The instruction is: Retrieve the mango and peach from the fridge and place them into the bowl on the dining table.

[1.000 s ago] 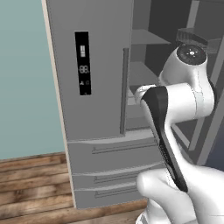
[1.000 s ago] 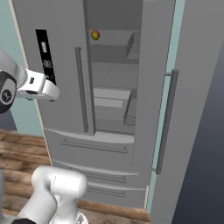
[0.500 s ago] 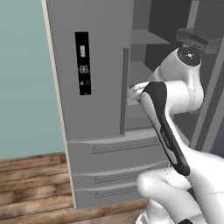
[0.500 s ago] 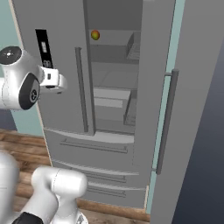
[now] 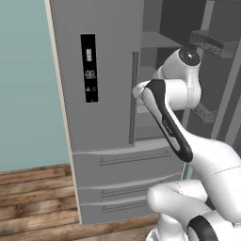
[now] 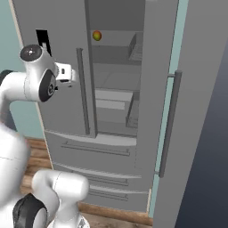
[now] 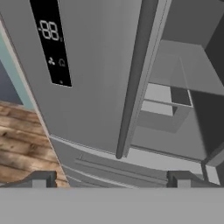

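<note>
Fridge (image 6: 111, 111) top cut off by upper edge in both base views; its open right door (image 6: 196, 133) runs off top edge of right base view. Mango (image 6: 96, 35), upper centre of right base view, too small to make out detail, and in left base view the arm's elbow (image 5: 181, 84) covers the shelves behind it. Gripper (image 7: 107, 179) tips barely clear the bottom in hand view
</note>
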Available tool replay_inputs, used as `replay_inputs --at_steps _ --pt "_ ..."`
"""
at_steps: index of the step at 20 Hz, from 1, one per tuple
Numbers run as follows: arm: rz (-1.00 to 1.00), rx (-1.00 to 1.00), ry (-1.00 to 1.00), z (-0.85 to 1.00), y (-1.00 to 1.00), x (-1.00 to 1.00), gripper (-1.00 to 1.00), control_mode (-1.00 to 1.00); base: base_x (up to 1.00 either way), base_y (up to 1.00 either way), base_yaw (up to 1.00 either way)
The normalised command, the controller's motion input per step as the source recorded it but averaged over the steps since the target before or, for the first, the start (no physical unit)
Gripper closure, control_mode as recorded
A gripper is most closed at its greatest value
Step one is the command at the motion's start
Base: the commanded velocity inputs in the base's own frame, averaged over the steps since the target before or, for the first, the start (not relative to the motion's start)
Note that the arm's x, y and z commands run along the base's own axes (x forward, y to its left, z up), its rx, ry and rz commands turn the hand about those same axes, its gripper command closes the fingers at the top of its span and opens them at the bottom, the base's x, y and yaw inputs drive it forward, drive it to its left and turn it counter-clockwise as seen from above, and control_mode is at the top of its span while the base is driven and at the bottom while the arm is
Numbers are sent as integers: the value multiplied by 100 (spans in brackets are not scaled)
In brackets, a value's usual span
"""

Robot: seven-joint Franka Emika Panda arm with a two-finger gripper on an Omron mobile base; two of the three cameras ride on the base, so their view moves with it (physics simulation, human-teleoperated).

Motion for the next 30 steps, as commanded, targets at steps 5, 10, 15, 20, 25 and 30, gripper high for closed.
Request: replay_inputs --at_steps 5,10,15,20,25,30 --pt "-1 0 0 0 0 60 -100 -100 0 0 0" --pt "0 0 -7 -8 -3 42 -100 -100 0 0 0" --pt "0 0 -15 -26 0 33 -100 -100 0 0 0" --pt "0 0 -19 -36 0 39 -100 -100 0 0 0" --pt "0 0 -10 -16 -6 45 -100 -100 0 0 0" --pt "0 1 0 0 -18 54 -100 -100 0 0 0"
